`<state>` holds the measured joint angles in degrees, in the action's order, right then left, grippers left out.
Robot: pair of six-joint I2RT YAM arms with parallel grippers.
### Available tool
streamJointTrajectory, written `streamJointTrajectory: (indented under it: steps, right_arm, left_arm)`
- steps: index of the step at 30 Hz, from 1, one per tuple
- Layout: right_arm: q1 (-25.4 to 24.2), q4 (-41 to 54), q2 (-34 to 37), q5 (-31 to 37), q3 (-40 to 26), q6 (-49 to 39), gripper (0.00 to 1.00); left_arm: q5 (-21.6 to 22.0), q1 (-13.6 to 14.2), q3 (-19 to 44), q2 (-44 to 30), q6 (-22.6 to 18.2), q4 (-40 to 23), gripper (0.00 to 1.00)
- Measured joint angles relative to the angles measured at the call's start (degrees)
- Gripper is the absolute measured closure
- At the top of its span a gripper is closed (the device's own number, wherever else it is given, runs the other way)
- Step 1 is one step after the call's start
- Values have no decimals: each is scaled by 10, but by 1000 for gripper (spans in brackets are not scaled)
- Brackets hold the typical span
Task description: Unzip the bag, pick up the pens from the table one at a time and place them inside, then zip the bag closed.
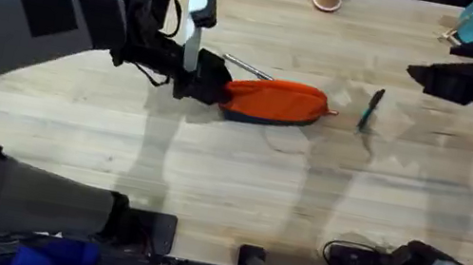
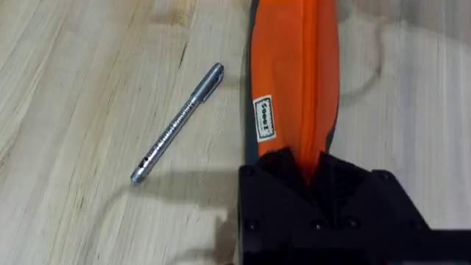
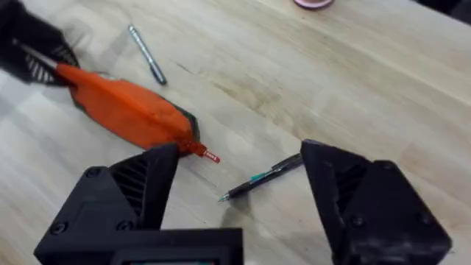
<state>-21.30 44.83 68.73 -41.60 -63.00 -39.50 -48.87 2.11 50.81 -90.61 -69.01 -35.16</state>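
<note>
L end effector (image 2: 318,177) pinches bag (image 2: 294,81) end.

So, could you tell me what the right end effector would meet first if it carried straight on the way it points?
Probably the dark pen, lying on the table between its open fingers, though depth is unclear.

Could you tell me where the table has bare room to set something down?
The light wooden table is bare across the wide stretch between the orange fabric pouch and the arm bases. It is crowded by the pouch: the left gripper clamps one end, the silver pen lies behind, the dark pen beside.
</note>
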Motion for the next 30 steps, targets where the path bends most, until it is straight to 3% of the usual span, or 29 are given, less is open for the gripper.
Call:
streamJointTrajectory:
  steps: [12,23,30]
  right_arm:
    - [0,73,39,-94,-5,-285,6]
    - [0,74,144,-186,-6,-435,6]
    - [0,74,201,-210,-6,-497,6]
  left_arm:
    - [0,0,0,0,0,0,958]
    - [0,0,0,0,0,0,958]
    - [0,0,0,0,0,0,958]
